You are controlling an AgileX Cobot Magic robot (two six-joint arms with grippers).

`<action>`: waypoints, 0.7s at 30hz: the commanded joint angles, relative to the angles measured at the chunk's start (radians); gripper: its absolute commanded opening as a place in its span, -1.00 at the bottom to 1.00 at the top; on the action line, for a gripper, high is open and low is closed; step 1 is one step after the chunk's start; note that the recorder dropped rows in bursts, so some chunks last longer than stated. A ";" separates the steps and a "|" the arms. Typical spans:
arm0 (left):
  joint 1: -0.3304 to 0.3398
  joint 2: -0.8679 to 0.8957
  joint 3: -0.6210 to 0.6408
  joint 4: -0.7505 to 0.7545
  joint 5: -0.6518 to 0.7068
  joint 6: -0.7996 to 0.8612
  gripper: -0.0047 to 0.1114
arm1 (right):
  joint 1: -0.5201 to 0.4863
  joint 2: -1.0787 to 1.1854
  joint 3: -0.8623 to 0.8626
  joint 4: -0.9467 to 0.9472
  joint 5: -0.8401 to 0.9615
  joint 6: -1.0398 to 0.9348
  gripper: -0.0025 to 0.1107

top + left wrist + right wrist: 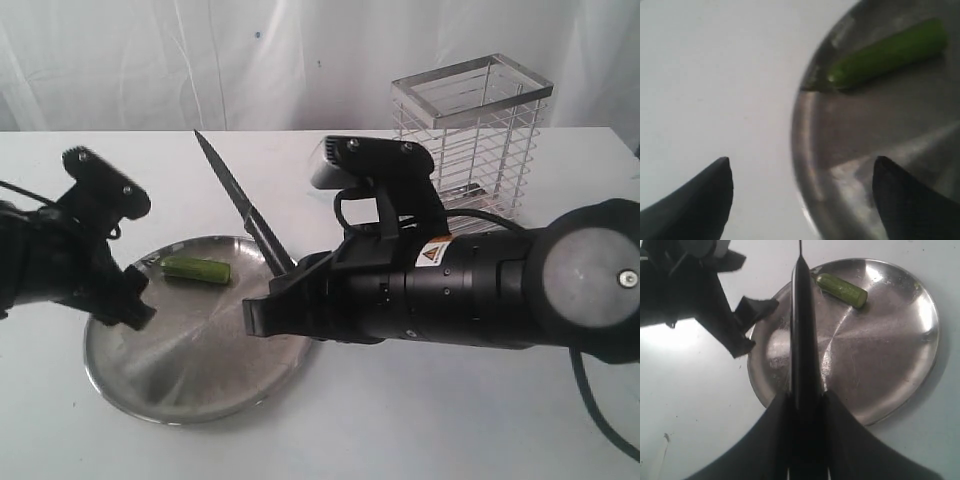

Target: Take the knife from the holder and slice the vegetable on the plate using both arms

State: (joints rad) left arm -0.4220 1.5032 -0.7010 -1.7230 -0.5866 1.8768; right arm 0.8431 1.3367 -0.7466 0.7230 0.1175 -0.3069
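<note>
The green vegetable point(195, 268) lies on the far left part of the round steel plate point(200, 385). My right gripper point(272, 295) is shut on the black knife point(240, 205), and its pointed blade slants up and back over the plate's far rim. In the right wrist view the knife point(802, 330) runs straight out from the right gripper point(806, 395), passing beside the vegetable point(842, 289). My left gripper point(802, 165) is open and empty above the plate's rim point(802, 130), with the vegetable point(890, 52) a short way ahead of it. In the exterior view the left gripper point(135, 298) hovers at the plate's left edge.
The wire holder point(470, 130) stands at the back right of the white table point(400, 420), behind my bulky right arm point(480, 290). The left arm point(705, 300) sits to the left of the knife's blade. A white curtain closes the back.
</note>
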 commanded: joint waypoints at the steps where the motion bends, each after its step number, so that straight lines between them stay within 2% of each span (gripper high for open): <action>1: -0.010 -0.009 0.080 -0.021 0.229 -0.133 0.41 | -0.006 -0.012 0.003 -0.006 -0.036 -0.010 -0.96; 8: -0.010 -0.070 0.122 -0.021 0.753 -0.143 0.41 | -0.006 -0.013 0.003 -0.006 -0.036 -0.010 -0.96; 13: -0.010 -0.171 0.129 0.250 1.241 -0.179 0.41 | -0.006 -0.013 0.003 -0.006 -0.042 -0.010 -0.96; 15: -0.010 -0.221 0.129 0.325 1.366 -0.168 0.38 | -0.006 -0.013 0.003 -0.006 -0.044 -0.010 -0.96; 21: -0.008 -0.431 0.066 0.554 1.335 -0.271 0.35 | -0.006 -0.013 0.003 -0.008 -0.043 -0.010 -0.96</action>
State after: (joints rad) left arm -0.4304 1.1612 -0.6000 -1.2740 0.7314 1.6478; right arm 0.8431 1.3367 -0.7466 0.7230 0.0955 -0.3069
